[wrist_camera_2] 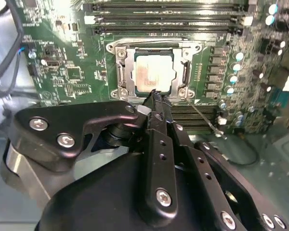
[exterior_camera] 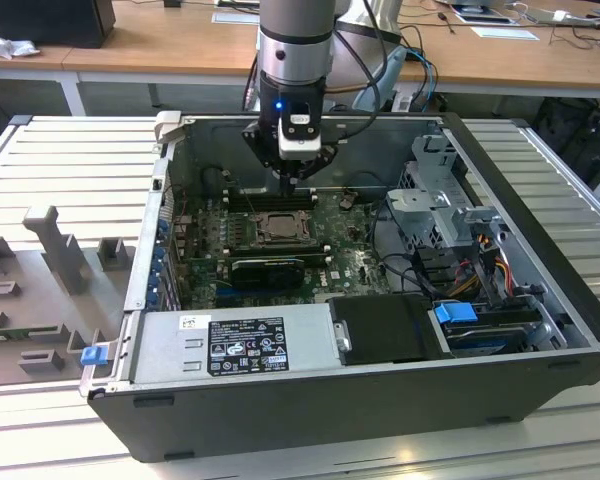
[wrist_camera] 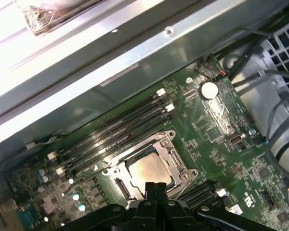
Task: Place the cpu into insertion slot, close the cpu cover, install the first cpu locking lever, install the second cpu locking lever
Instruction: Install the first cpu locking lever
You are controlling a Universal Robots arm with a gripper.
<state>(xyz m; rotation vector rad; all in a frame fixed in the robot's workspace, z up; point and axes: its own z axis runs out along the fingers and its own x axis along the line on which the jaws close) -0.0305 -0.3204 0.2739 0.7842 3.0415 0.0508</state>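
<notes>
**Entry: closed gripper above the socket's edge, chip seated**

- Gripper [wrist_camera_2: 154,96]: mine. The fingers are pressed together with nothing between them. The tip hangs well above the socket [wrist_camera_2: 116,52], at the edge that faces the nearer memory slots [wrist_camera_2: 197,115].
- Chip [wrist_camera_2: 155,72]: lies flat in the socket's recess, pale top up, near the middle of the green board [wrist_camera_2: 94,62]. It is straight ahead of my fingertips, well beyond them.
- Cover [wrist_camera_2: 127,72]: the frame plate looks folded down around the chip. I cannot tell whether it is fully seated.
- Lever [wrist_camera_2: 204,120]: a thin metal rod well below my tip. It slants from the socket's corner out across the memory slots. I judge it unlatched.
</notes>
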